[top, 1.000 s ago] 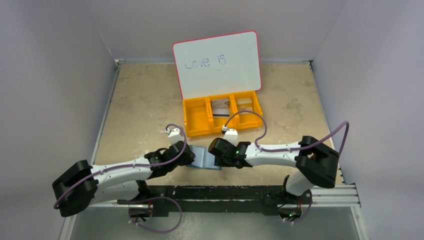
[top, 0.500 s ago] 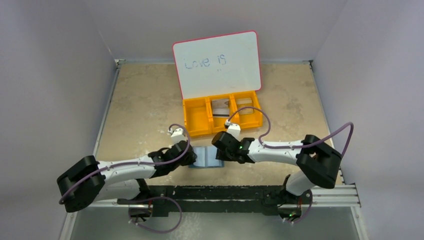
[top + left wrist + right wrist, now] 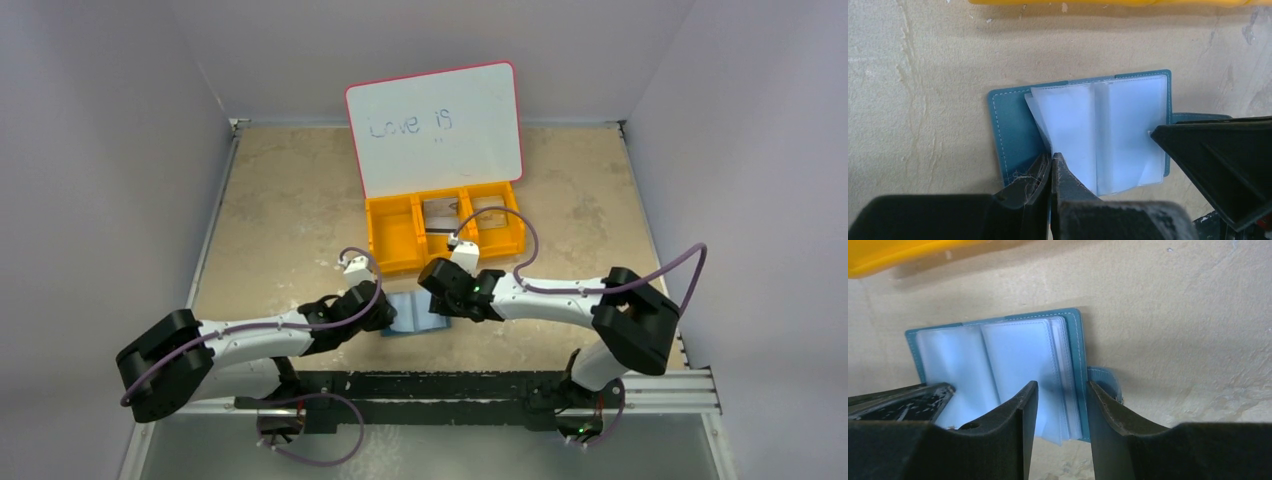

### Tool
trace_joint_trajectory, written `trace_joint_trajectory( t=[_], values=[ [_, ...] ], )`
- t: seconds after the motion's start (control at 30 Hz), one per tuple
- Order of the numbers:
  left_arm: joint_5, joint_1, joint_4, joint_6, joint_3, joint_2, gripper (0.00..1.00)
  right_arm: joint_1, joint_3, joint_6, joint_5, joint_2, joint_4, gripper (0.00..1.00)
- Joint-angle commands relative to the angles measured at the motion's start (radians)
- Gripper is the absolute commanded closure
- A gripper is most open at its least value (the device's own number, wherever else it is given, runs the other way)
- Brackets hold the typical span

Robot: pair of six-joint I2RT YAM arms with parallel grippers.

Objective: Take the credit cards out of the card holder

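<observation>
Card holder: The card holder (image 3: 1098, 130) lay open and flat on the desk (image 3: 280, 200), between your two arms and just in front of the orange bin (image 3: 395, 245).
Left end effector: Your left end effector (image 3: 1051, 165) was pressed together, its tip on the near left edge of the card holder. You could not tell if it pinched a clear pocket.
Right end effector: Your right end effector (image 3: 1062, 387) was spread, with one finger on each side of the right pile of pockets.
Cards: No credit cards showed in the pockets. Grey shapes (image 3: 438, 215) lay in the bin, too small to name.
What could go wrong: If the right fingers shut on the whole pile, you might have pulled the card holder and not a card. The thin pockets could have bent or torn. If the left tip slipped, the card holder could have slid away or flopped shut. Your two end effectors were near each other and could have bumped.
Desk: It was tan and rough, with pale marks.
Room: Plain pale walls stood on three sides. A whiteboard (image 3: 435, 125) with a pink rim leaned at the back, behind the bin.
</observation>
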Motion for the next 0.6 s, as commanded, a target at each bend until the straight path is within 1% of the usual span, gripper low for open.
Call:
trace_joint_trajectory(
  t=[0.0,0.1,0.2,0.33,0.57],
  values=[
    [0.032,0.0,0.033,-0.003,0.008,0.002,1.0,0.011,0.033,0.057,0.073,0.011,-0.059,0.57],
    [0.028,0.0,0.032,-0.002,0.008,0.003,1.0,0.013,0.05,0.032,0.08,-0.01,-0.065,0.57],
    [0.034,0.0,0.031,0.004,0.014,0.011,1.0,0.013,0.039,-0.005,0.045,-0.032,-0.01,0.56],
    [0.033,0.0,0.028,0.003,0.015,0.008,1.0,0.013,0.016,-0.009,0.0,-0.01,0.041,0.55],
    [0.032,0.0,0.03,0.0,0.011,0.005,1.0,0.013,-0.024,0.054,-0.041,0.026,0.048,0.55]
  ],
)
